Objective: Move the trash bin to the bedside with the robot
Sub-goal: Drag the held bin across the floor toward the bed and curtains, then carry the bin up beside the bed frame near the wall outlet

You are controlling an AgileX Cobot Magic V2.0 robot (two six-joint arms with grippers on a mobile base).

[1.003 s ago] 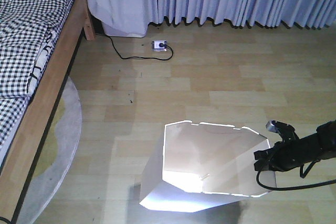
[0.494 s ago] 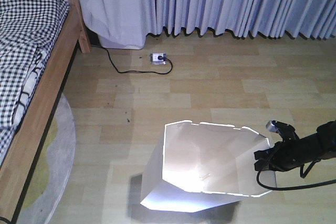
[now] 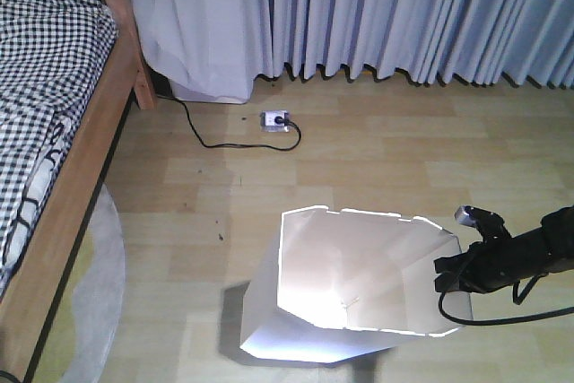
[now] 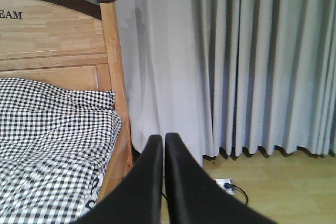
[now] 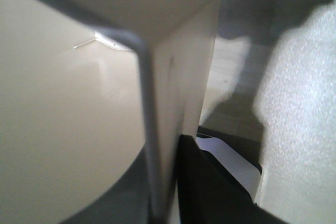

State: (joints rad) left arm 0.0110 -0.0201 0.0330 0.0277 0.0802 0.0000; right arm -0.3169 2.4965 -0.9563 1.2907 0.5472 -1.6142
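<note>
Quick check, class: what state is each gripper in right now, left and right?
Left gripper: closed, holding nothing.
Right gripper: closed on the rim of the trash bin.

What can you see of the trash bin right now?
The trash bin is a tall white plastic bin with faceted sides, an angular open rim and a cream interior, and it narrows toward its base. No contents show inside. It sits roughly upright over the wooden floor, well apart from the bed on the left. The right gripper is clamped on the bin's right rim wall, with one finger inside and one outside. Whether the base touches the floor cannot be told.
</note>
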